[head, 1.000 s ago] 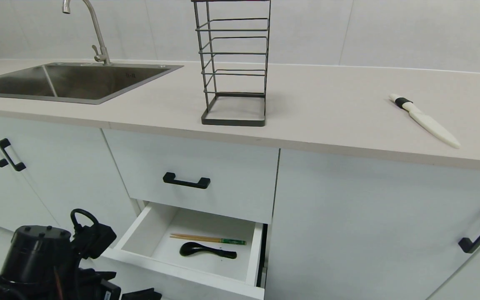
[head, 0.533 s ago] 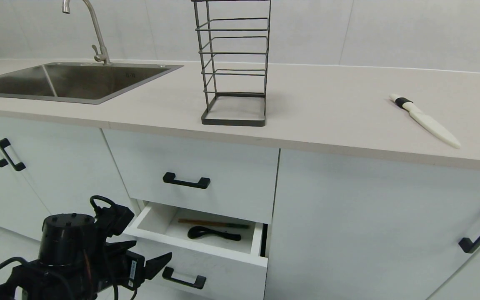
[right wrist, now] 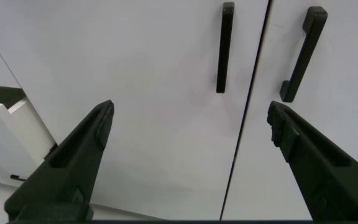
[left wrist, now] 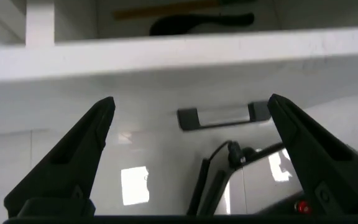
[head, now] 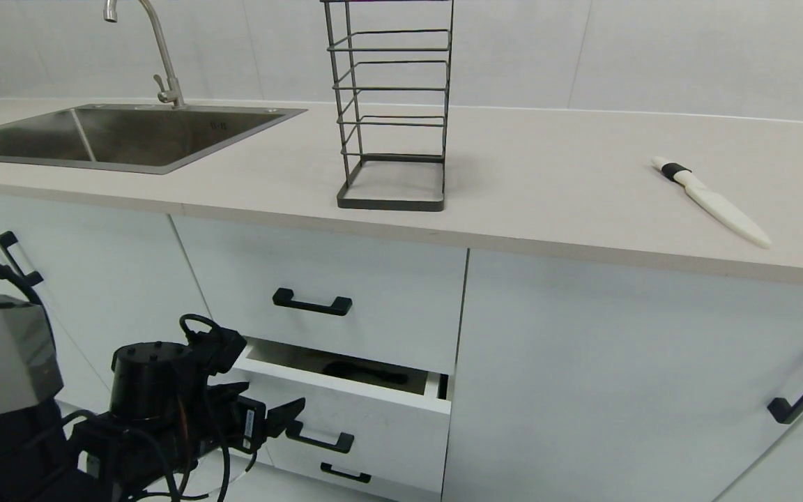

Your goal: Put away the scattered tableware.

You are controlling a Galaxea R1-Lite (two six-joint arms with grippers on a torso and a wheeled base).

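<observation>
A: Surface, room?
B: Beige countertop (head: pixel 548 181), pale tiled wall (head: pixel 652 56). Sink (head: pixel 123 132) at left, wire rack (head: pixel 391 111) mid, white knife (head: pixel 712 202) lying flat at right.
A: Other tableware?
B: Black spoon (left wrist: pixel 197 23) and chopsticks (left wrist: pixel 166 9) inside the drawer (head: pixel 346 411), which is open a crack.
A: Grippers?
B: Left gripper (left wrist: pixel 191 102) spread, near the drawer handle (left wrist: pixel 222 116). Right gripper (right wrist: pixel 190 109) spread, facing cabinet doors (right wrist: pixel 166 124).

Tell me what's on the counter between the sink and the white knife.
A tall dark wire rack stands there, nearer the sink than the knife; the head view shows it.
</observation>
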